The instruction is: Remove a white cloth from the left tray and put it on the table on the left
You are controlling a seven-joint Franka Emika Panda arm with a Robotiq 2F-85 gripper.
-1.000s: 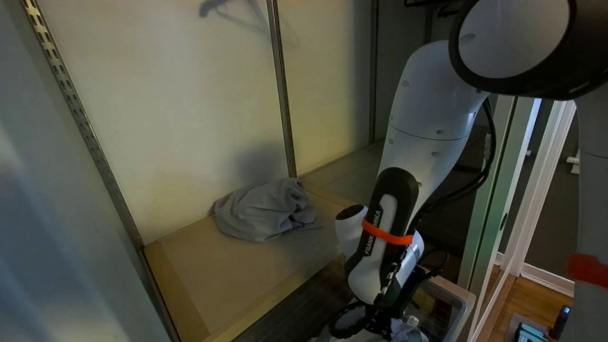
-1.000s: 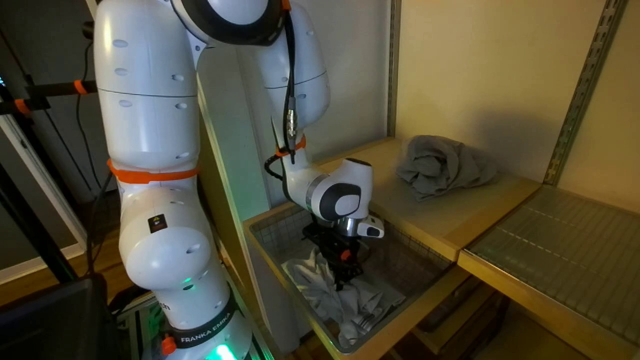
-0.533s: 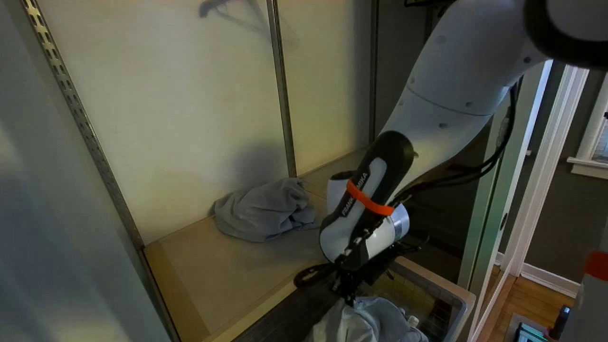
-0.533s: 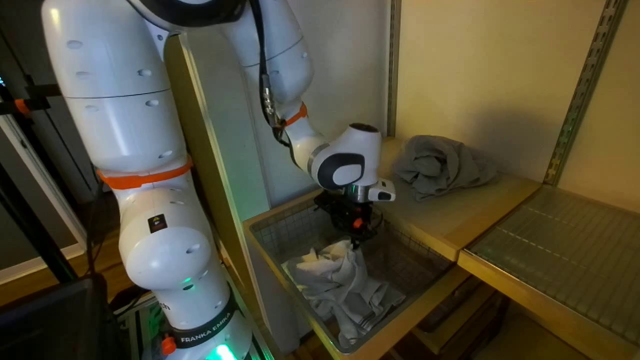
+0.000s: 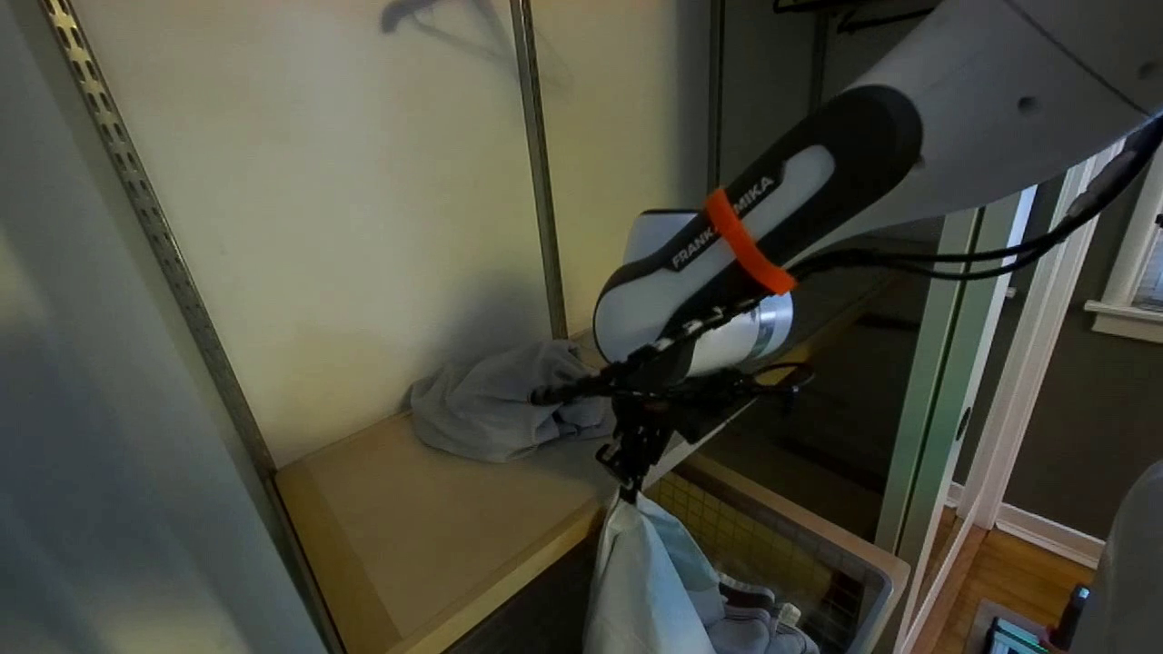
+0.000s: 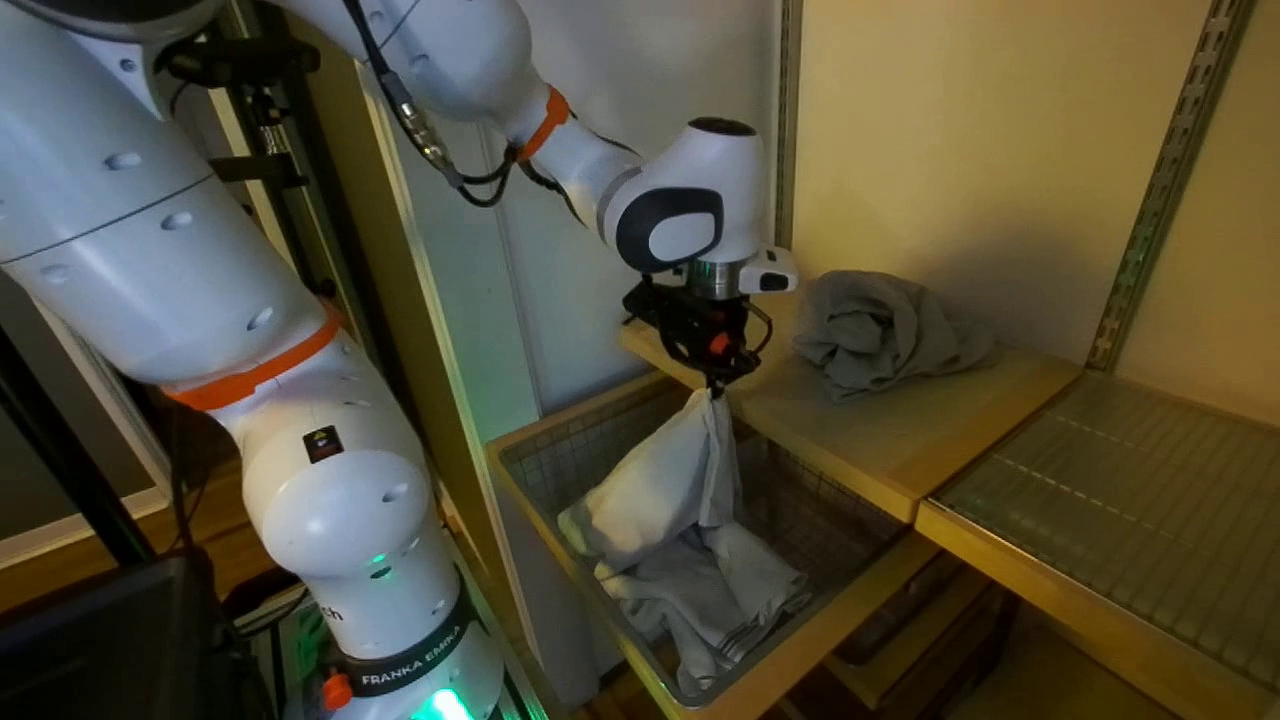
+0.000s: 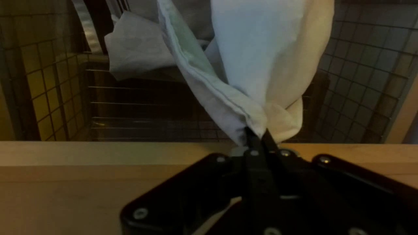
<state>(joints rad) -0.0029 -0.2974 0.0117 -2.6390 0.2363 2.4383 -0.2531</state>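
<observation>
The white cloth hangs from my gripper in both exterior views, as a white cloth (image 5: 641, 581) and a white cloth (image 6: 660, 490). Its top is pinched and raised; its lower part still lies in the wire tray (image 6: 535, 475) on other greyish cloth (image 6: 690, 590). My gripper (image 6: 715, 388) is shut on the cloth, above the tray and beside the wooden shelf edge. In the wrist view the fingertips (image 7: 259, 133) are closed together on a fold of the white cloth (image 7: 261, 65). The tray's rim (image 5: 800, 527) also shows in an exterior view.
A wooden shelf surface (image 5: 400, 518) adjoins the tray, with a crumpled grey cloth (image 6: 870, 335) near the back wall. A glass-like shelf (image 6: 1130, 510) lies beyond it. A pale side panel (image 6: 560, 250) stands behind the arm.
My gripper has risen from down in the tray to above its rim, drawing the white cloth up into a hanging peak. The grey cloth on the shelf has not moved.
</observation>
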